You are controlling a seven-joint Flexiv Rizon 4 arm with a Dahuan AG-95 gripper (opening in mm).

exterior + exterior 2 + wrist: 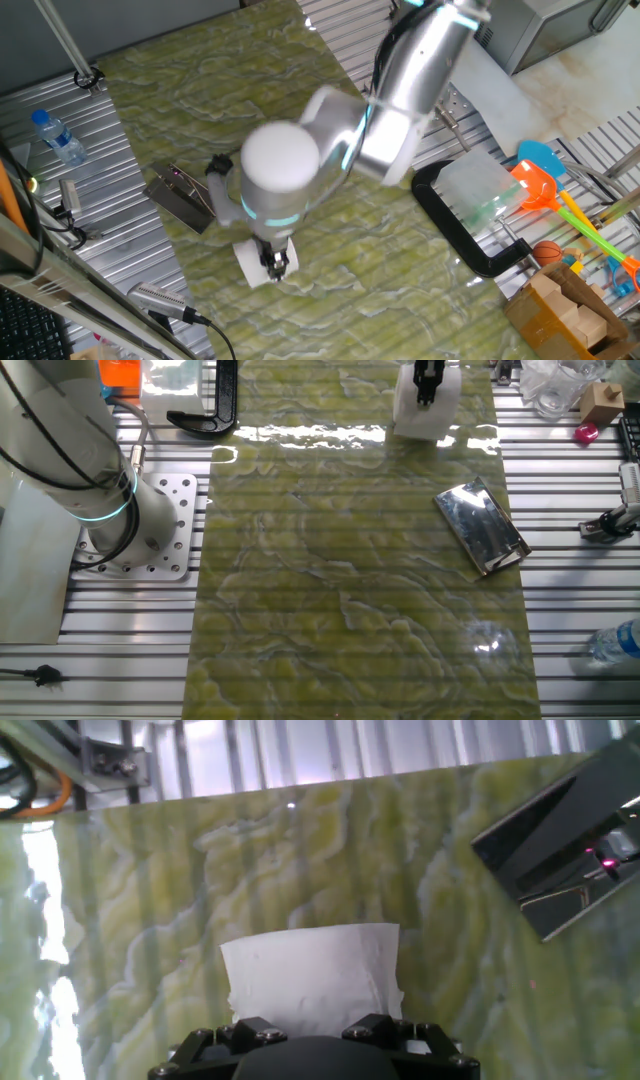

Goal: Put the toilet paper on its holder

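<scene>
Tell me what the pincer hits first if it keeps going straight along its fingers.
The toilet paper. The pincer points down at the roll, which sits right beneath it on the green mat. Whether the fingers already touch it is unclear; the holder lies off to one side.

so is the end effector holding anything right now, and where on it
It looks like the end effector is down on the toilet paper, fingers at the roll's top end, but a firm grip cannot be confirmed from these views.

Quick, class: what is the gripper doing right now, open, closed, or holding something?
Gripper: at the toilet paper, fingers around the roll; whether it is fully clamped cannot be told.
</scene>
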